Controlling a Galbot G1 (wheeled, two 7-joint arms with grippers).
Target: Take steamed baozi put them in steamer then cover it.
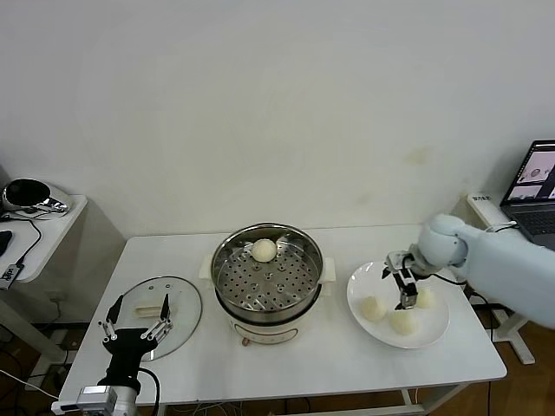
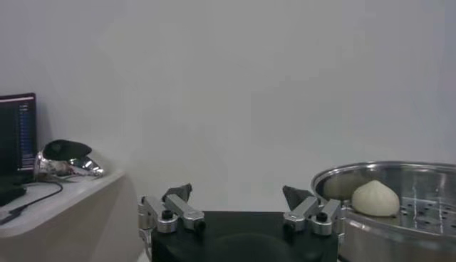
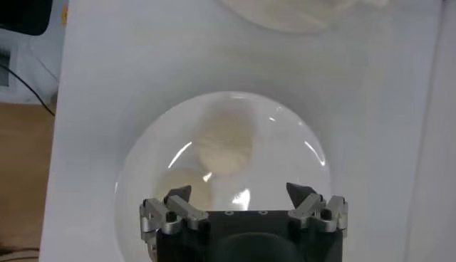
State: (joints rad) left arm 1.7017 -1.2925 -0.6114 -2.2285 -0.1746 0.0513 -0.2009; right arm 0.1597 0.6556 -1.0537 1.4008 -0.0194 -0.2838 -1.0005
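The steamer [image 1: 295,251] stands mid-table with one baozi [image 1: 264,250] on its perforated tray. Three more baozi [image 1: 373,307] lie on a flat white plate [image 1: 364,282] to its right. My right gripper [image 1: 404,299] hangs open and empty well above the plate and the baozi. The right wrist view shows its open jaws [image 3: 239,191] over the plate [image 3: 142,185], with a blurred baozi [image 3: 224,142] ahead. The glass cover [image 1: 182,299] lies flat on the table, left of the steamer. My left gripper [image 1: 137,325] is open and empty above the cover's near edge. The left wrist view [image 2: 239,192] shows the steamer [image 2: 399,174] and its baozi [image 2: 375,198].
A low side table [image 1: 52,227] with a shiny metal object [image 1: 28,194] and cables stands far left. A laptop [image 1: 536,178] sits at the far right. The white wall is close behind the table.
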